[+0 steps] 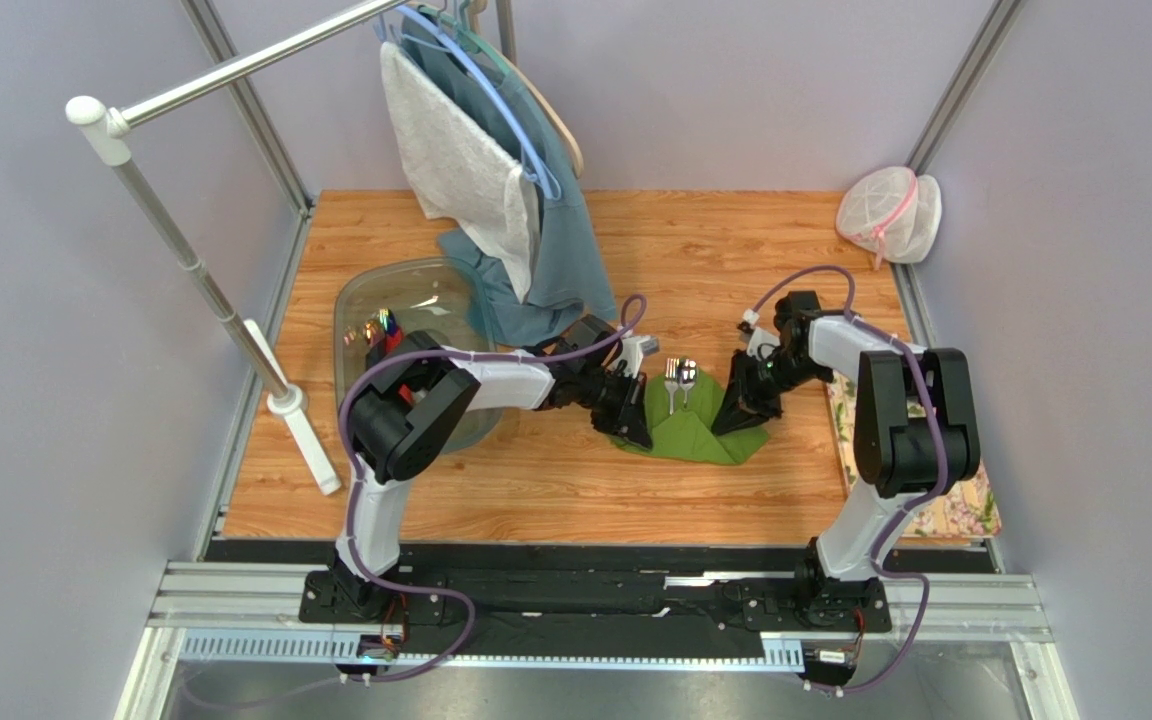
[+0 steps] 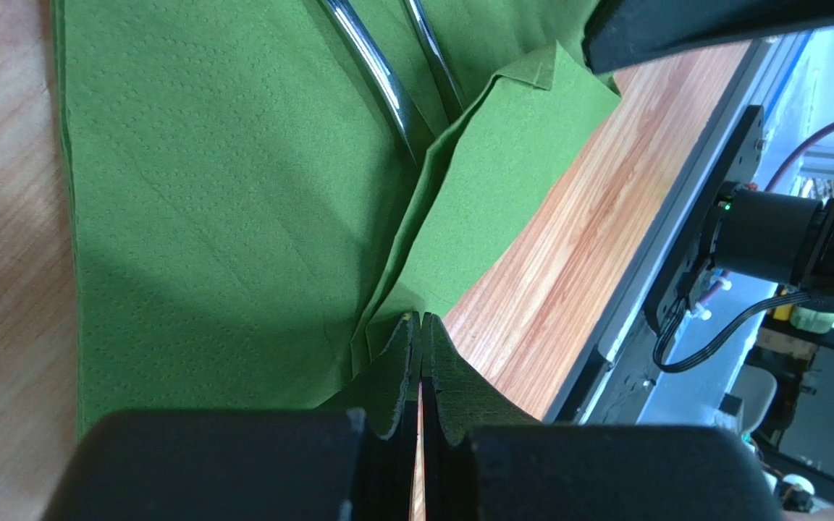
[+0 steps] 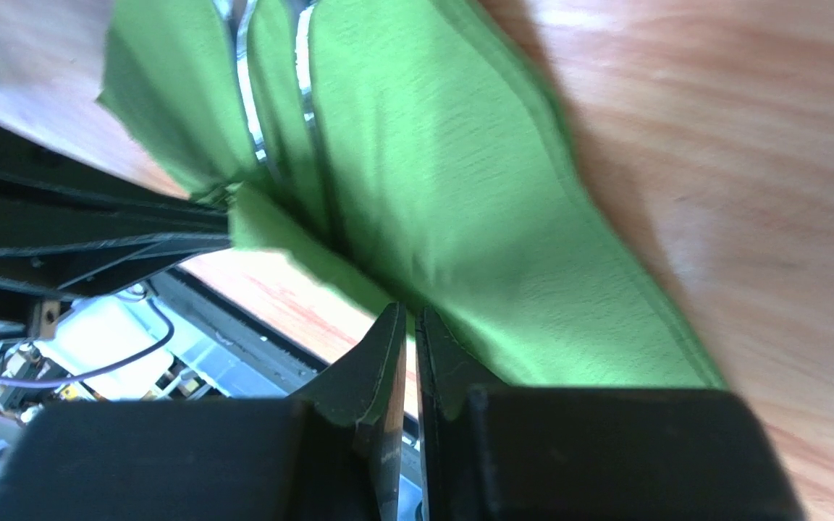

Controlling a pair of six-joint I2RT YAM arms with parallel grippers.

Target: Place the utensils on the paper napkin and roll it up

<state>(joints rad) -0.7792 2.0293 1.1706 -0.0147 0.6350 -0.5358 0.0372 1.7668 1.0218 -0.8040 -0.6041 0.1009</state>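
The grass-green paper napkin [image 1: 699,417] is laid mid-way across the wooden table [image 1: 537,480], with metal utensils [image 1: 674,375] set on it. Its left edge is pinched by the left gripper [image 2: 421,322], jaws pressed together. Its fold is by the tips of the right gripper [image 3: 408,317], jaws nearly shut.

A thin grass-green paper napkin [image 2: 226,217] was shown as matt, finely embossed with small dimples and creased in soft folds. Two slender silver metal utensil handles [image 2: 372,71] lying on it were polished to a bright gloss. The orange-brown wood-grain table top [image 2: 563,250] was seen to be smooth, with a light sheen. The black fingers [image 2: 389,380] of the left gripper [image 2: 421,321] appeared matt and plastic-like, with toothed inner edges. In the top view, a clear plastic tub [image 1: 432,270] was seen glossy, and a teal-blue cloth garment [image 1: 567,255] soft and dull.
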